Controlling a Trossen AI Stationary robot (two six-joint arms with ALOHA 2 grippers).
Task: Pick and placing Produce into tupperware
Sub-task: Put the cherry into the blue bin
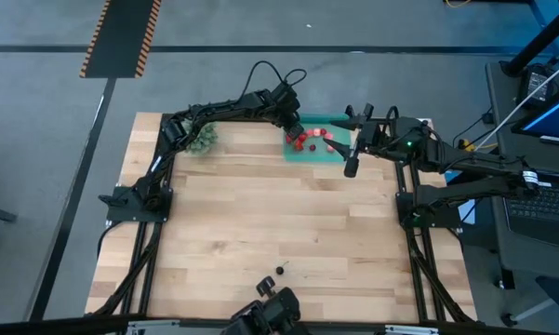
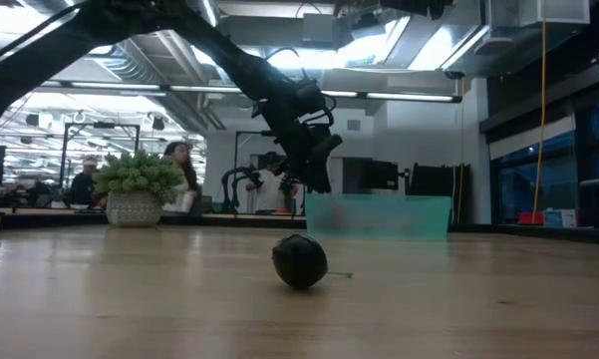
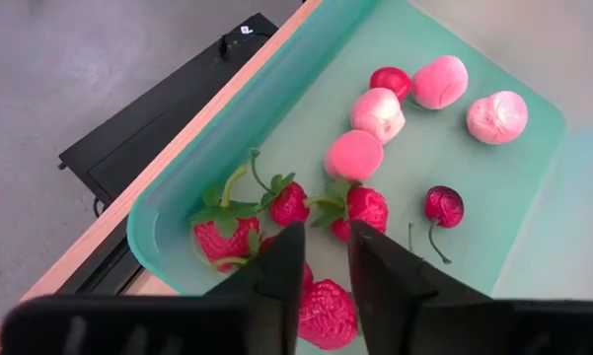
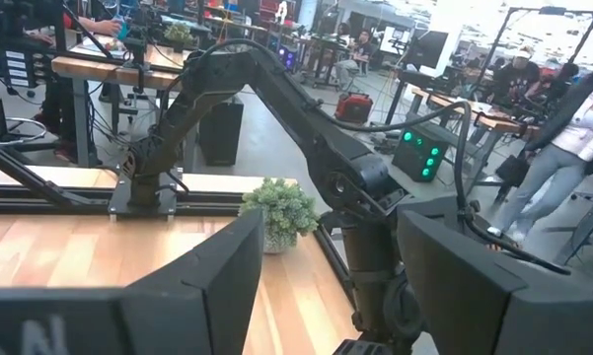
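A bushy green leafy clump (image 1: 203, 140) sits at the upper left of the wooden tabletop (image 1: 270, 223) in the overhead picture; from table height it shows at the left as a small plant in a pale woven pot (image 2: 137, 186). A strip of black-and-orange hazard tape (image 1: 121, 35) lies on the grey floor at the upper left. At the right edge stands a desk with a keyboard (image 1: 544, 207) and a lit screen (image 1: 551, 119). Beyond the table, a person (image 2: 179, 172) sits behind the plant, and another person (image 4: 562, 148) in a light top stands at the far right among workbenches. A box with green lights (image 4: 421, 156) glows at centre right.
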